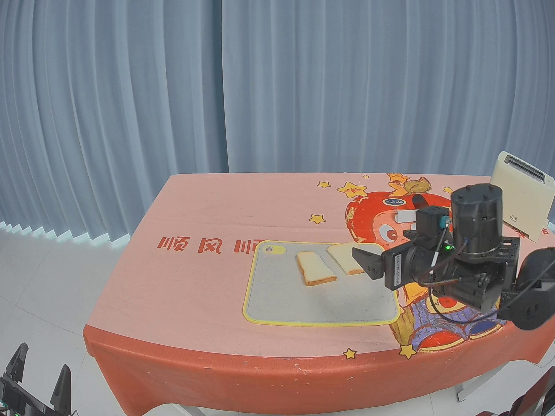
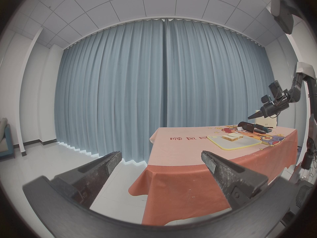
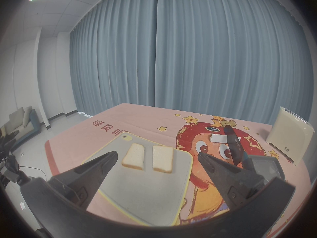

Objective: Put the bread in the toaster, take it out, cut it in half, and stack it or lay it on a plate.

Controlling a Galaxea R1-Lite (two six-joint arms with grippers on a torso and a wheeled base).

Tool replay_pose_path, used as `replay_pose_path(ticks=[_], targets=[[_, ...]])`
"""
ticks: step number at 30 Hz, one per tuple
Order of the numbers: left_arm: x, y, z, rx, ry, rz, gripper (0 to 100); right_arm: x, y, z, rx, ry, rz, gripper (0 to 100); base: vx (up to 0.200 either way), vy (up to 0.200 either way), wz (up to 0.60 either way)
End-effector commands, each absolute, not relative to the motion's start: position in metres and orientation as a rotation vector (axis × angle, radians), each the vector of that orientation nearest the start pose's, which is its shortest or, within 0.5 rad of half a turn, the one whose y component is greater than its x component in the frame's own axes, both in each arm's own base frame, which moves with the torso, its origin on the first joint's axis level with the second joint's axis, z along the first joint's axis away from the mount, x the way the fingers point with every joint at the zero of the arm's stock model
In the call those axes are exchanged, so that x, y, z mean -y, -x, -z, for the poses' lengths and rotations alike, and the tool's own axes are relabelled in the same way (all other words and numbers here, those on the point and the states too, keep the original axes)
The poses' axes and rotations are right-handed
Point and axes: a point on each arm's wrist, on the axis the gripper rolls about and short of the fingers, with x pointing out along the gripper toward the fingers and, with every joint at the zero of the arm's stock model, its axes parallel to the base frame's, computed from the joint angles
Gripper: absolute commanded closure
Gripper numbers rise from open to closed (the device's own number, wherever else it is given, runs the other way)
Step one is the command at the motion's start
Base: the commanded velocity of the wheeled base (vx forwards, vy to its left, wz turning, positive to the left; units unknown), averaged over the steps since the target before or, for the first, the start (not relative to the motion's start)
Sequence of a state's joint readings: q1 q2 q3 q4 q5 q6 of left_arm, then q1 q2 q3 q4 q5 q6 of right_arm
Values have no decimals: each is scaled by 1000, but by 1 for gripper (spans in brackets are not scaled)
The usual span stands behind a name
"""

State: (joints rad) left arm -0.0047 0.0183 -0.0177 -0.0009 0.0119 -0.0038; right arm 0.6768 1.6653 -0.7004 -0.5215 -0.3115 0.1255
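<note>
**Bread lies halved on the cutting board**

Head view: I see the left bread half (image 1: 315, 268) and the right bread half (image 1: 346, 258) side by side on the cutting board (image 1: 321, 304). My right gripper (image 1: 361, 258) hovers at the board's right edge, and the toaster (image 1: 520, 195) stands well right of it.

Left wrist view: my left gripper (image 2: 160, 154) is spread wide, well off the board.

Right wrist view: the right fingers are apart, and a knife (image 3: 232, 144) lies beside the board.

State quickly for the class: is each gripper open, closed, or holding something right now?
Left gripper: open, holding nothing.
Right gripper: open, holding nothing.
</note>
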Motion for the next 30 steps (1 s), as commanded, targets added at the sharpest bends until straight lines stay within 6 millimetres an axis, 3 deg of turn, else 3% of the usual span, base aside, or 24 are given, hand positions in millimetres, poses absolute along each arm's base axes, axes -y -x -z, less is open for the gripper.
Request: replay_pose_path(ticks=[1, 4, 7, 12, 19, 30], targets=[[0, 21, -76, -18, 4, -8, 0, -179, -268, -141, -506, 114, -275, 0, 0, 0, 0], [0, 21, -76, -18, 4, -8, 0, -179, -285, -144, -534, 97, -291, 0, 0, 0, 0], [0, 21, -76, -18, 4, -8, 0, -175, -305, -130, -576, 99, -263, 0, 0, 0, 0], [0, 21, -76, -18, 4, -8, 0, -165, -318, -118, -606, 104, -221, 0, 0, 0, 0], [0, 21, -76, -18, 4, -8, 0, -157, -323, -104, -644, 113, -195, 0, 0, 0, 0], [0, 21, -76, -18, 4, -8, 0, -157, -322, -101, -656, 124, -187, 0, 0, 0, 0]])
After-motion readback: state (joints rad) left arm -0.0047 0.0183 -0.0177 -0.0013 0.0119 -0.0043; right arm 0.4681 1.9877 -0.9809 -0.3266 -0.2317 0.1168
